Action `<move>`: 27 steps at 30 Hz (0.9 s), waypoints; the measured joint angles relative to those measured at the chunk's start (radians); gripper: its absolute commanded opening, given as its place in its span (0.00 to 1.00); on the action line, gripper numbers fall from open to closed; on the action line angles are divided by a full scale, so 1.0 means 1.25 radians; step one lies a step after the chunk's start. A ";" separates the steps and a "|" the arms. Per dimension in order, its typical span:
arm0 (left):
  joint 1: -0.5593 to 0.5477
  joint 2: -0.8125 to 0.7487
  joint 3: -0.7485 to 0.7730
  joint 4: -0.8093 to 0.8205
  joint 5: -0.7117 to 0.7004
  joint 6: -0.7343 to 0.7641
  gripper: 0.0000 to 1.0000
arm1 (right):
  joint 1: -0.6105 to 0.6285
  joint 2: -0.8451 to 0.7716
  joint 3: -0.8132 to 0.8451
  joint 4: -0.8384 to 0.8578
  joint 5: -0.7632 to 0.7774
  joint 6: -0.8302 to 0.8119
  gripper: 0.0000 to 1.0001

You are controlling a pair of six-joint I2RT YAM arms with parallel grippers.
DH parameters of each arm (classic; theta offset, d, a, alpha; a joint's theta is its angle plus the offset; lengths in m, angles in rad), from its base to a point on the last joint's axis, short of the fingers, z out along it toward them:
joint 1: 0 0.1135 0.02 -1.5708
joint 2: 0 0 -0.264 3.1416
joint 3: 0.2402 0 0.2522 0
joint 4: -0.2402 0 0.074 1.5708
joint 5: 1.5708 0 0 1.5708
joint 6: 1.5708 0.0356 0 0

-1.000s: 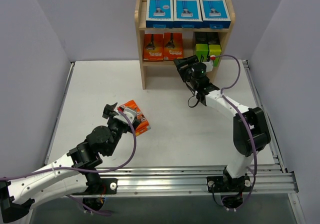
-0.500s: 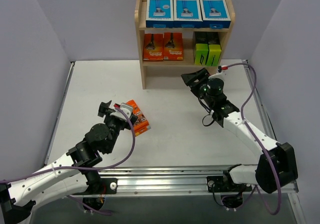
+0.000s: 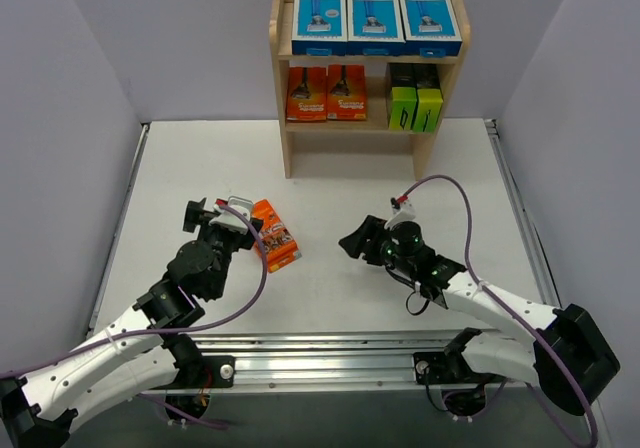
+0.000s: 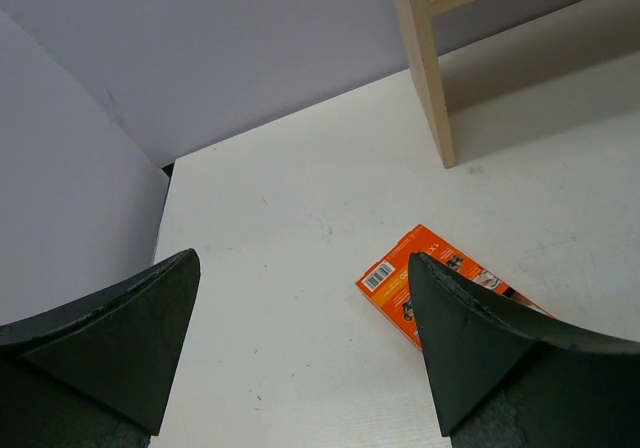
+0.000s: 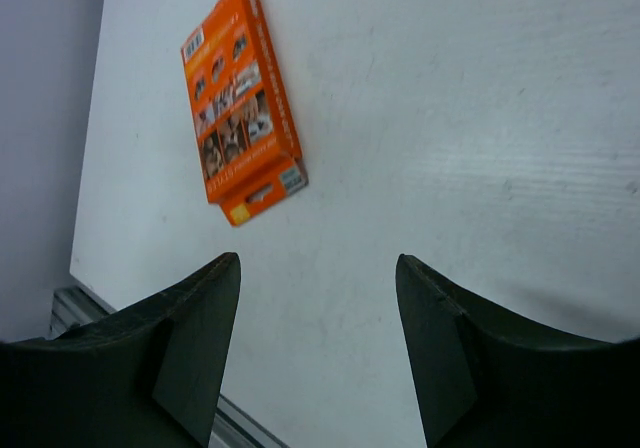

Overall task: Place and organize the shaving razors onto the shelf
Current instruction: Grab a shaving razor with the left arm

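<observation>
Nearest to us, the left gripper [image 3: 213,211] sits left of the tabletop's [image 3: 200,158] middle with its jaws spread wide and nothing between them. The right gripper [image 3: 353,242] is a little right of the middle, its jaws also apart and empty, pointing toward the left edge.

Between the two grippers lies one orange pack [image 3: 275,235]. It lies flat on the tabletop, skewed to the edges, just beside the left gripper and well apart from the right. In the left wrist view it lies ahead and to the right of the open gap, partly hidden behind the right finger, so it is not yet framed for a grip.

We judge this pack to be light, thin printed card. It looks stiff enough to hold its shape, but it would be easy to dent and a bit slick on its faces. Because it lies flat, we would pinch it across its narrow width, on the two long edges near the middle. We would avoid the tab end, where it could bend or swing.

Farther off, the shelf [image 3: 283,68] stands at the far edge. Three blue-and-white boxes [image 3: 373,18] fill its top tier. On the tier below, two orange packs [image 3: 326,94] stand at the left and the black-and-lime boxes [image 3: 416,103] at the right. Between those two groups is a small gap, which we judge to be the likely place for this pack.
</observation>
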 measured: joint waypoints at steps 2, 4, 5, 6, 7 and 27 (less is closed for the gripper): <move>0.016 0.000 -0.003 0.007 -0.003 0.000 0.94 | 0.051 0.000 -0.030 0.021 0.014 0.000 0.59; 0.026 0.002 -0.006 0.013 -0.005 0.000 0.94 | 0.102 0.008 -0.049 0.045 0.030 0.001 0.59; 0.029 0.005 -0.006 0.016 -0.005 0.000 0.94 | 0.124 0.016 -0.055 0.058 0.038 0.003 0.59; 0.033 0.010 -0.006 0.021 -0.005 0.000 0.94 | 0.142 0.028 -0.055 0.069 0.048 0.003 0.59; 0.034 0.017 -0.006 0.023 -0.005 0.000 0.94 | 0.156 0.045 -0.055 0.085 0.056 0.003 0.59; 0.130 0.221 0.055 -0.075 0.039 -0.171 0.94 | 0.193 0.504 0.162 0.283 0.085 -0.046 0.51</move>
